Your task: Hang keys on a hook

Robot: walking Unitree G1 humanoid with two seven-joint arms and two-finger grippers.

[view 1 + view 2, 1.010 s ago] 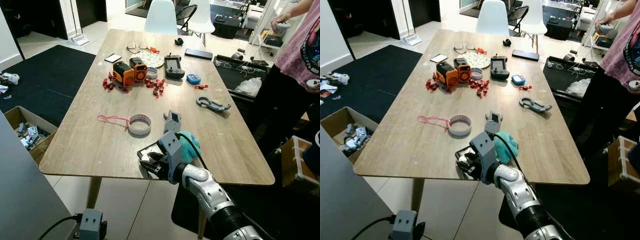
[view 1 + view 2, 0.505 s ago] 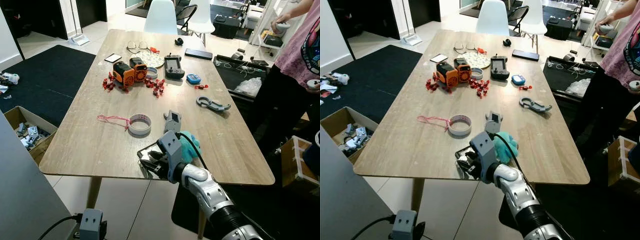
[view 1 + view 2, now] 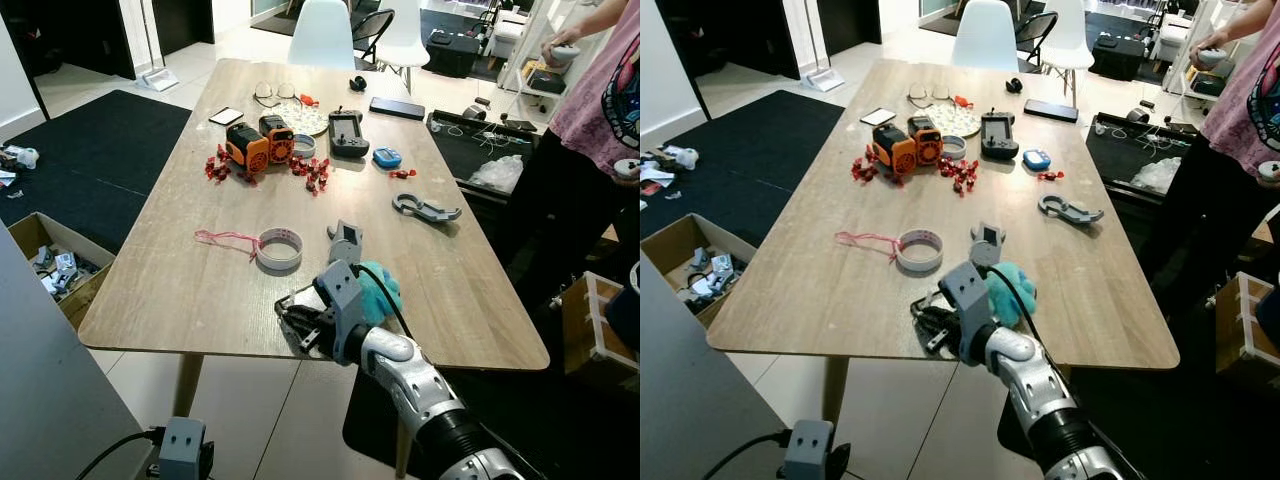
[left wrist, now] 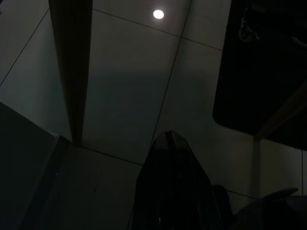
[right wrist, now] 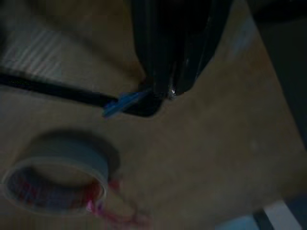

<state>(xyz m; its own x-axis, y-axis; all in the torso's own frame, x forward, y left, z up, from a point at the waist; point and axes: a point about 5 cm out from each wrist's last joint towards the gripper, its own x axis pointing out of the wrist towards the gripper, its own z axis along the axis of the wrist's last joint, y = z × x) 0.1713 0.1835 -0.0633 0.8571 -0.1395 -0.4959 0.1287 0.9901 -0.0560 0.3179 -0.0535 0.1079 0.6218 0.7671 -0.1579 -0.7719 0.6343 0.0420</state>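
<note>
**Keys pinched at the near edge**

Since the earlier frame, right gripper (image 3: 300, 327) has tipped lower over the table (image 3: 180, 280). Its fingers look clamped on the keys (image 5: 125, 101) near the tape (image 3: 279, 248). A thin pinch could slip.

tape roll (image 3: 279, 248) | orange robot toys (image 3: 259, 143) | phone (image 3: 397, 107) | white chair (image 3: 322, 35)

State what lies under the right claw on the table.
Under the right claw, near the table edge, lies a dark object with a metal ring, probably the keys; the claw covers most of them.
</note>
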